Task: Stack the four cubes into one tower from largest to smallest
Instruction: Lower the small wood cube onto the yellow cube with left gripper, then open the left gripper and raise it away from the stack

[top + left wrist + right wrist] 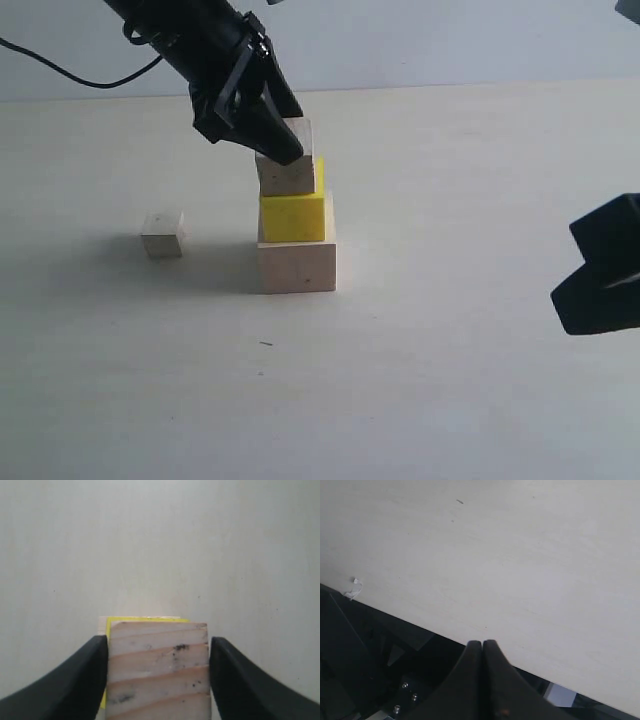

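tower top was half hidden where the left tool clasped its third cube. right tool, mostly cropped, was clenched empty.

Pale table (lightly speckled) — thin black cable curves above its far left edge.

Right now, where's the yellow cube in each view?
Exterior: yellow cube, centre, on the big cube.
Left wrist: yellow sliver peeking from under the wooden cube.
Right wrist: not in it.
Shared landmark: the wooden cube in the left pincer.
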You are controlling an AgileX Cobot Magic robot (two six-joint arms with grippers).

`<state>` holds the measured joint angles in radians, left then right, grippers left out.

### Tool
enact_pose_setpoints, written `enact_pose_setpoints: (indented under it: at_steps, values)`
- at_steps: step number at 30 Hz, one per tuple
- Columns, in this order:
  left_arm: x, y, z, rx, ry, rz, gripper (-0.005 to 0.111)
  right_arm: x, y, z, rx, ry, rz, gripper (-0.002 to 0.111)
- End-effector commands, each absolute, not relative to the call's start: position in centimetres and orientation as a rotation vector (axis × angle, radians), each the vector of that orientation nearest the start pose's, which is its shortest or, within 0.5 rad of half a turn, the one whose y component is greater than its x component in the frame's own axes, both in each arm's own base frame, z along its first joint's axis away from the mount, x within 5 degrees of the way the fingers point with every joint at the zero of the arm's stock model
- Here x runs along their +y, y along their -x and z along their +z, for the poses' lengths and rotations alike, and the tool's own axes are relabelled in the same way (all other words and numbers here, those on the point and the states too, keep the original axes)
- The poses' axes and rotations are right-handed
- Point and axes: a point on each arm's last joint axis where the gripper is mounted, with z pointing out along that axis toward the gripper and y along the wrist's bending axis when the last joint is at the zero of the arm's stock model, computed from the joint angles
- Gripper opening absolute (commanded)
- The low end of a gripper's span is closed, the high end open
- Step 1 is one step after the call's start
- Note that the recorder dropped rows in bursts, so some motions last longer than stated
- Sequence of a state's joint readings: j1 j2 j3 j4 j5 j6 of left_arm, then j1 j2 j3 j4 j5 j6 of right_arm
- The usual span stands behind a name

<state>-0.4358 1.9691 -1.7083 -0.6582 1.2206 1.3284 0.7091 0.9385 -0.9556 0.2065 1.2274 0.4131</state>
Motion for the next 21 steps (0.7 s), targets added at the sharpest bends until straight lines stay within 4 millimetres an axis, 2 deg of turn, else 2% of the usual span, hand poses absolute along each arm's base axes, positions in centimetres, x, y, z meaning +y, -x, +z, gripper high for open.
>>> enact_pose_setpoints:
  at_steps: [1, 6, 16, 21]
  values:
    - [-22.5, -35.2, 27.8, -2.418, 2.469, 0.908, 0.063, 11.1, -10.2, 34.1, 2.777, 0.392, 0.594, 0.000]
    - [-22.5, -35.2, 27.8, -2.419, 2.469, 0.911, 0.069, 11.1, -10.2, 34.1, 2.776, 0.395, 0.594, 0.000]
    - [-22.6, -35.2, 27.9, -2.428, 2.463, 0.939, 0.070, 11.1, -10.2, 34.1, 2.776, 0.395, 0.594, 0.000]
    - [-22.6, -34.7, 29.1, -2.437, 2.484, 0.967, 0.070, 11.1, -10.2, 34.1, 2.776, 0.395, 0.594, 0.000]
